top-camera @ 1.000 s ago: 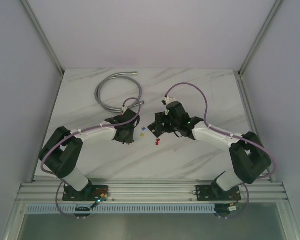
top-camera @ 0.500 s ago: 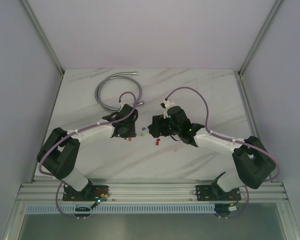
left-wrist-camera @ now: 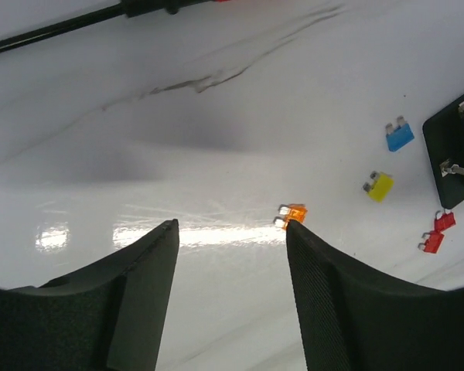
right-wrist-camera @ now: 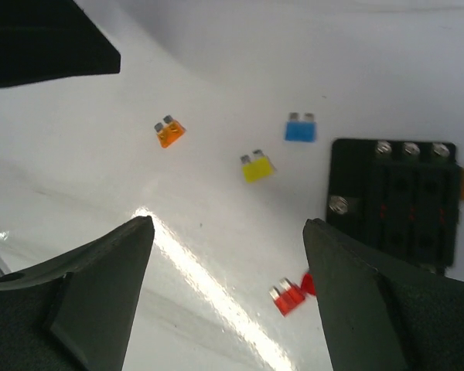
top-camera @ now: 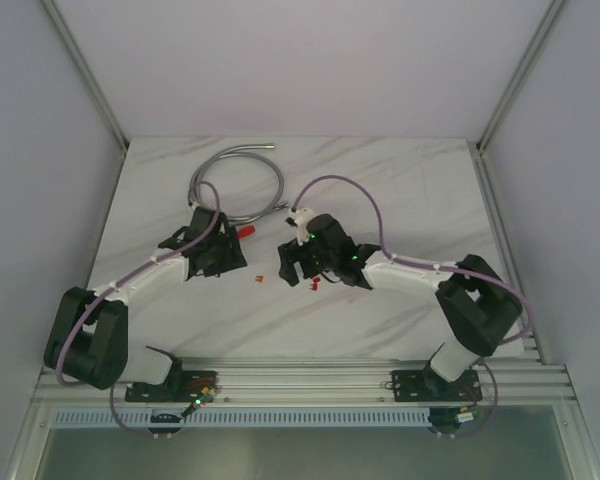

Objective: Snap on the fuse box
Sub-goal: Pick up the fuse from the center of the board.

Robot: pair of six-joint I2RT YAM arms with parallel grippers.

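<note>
1. The left gripper [left-wrist-camera: 230, 232] stood open, its 2 fingers well apart above the white table [left-wrist-camera: 216, 124], with nothing between them.
2. The right gripper [right-wrist-camera: 228, 232] stood open wider and held nothing either; only the table and a red fuse lying on it showed between its fingers.
3. The fuse box [right-wrist-camera: 393, 202] lay flat on the table, just beside the finger at the right of the right wrist view, and neither gripper gripped it.
4. Its slots looked dark with small red glints; whether any fuse sat in them could not be told. 3 screw heads ran along its far edge.
5. Outside the box, loose on the table, lay an orange fuse [right-wrist-camera: 169, 132], a yellow fuse [right-wrist-camera: 257, 167], a blue fuse [right-wrist-camera: 299, 127] and red fuses [right-wrist-camera: 288, 297].
6. The right gripper's finger hid the box's near edge, the left wrist view cut the box off at its right edge, and from above the right arm covered most of it.
7. A dark shape [right-wrist-camera: 39, 39] in the right wrist view's top-left corner was too cut off to name.
8. A coiled metal hose [top-camera: 230, 180] lay farther back, well apart from the box.
</note>
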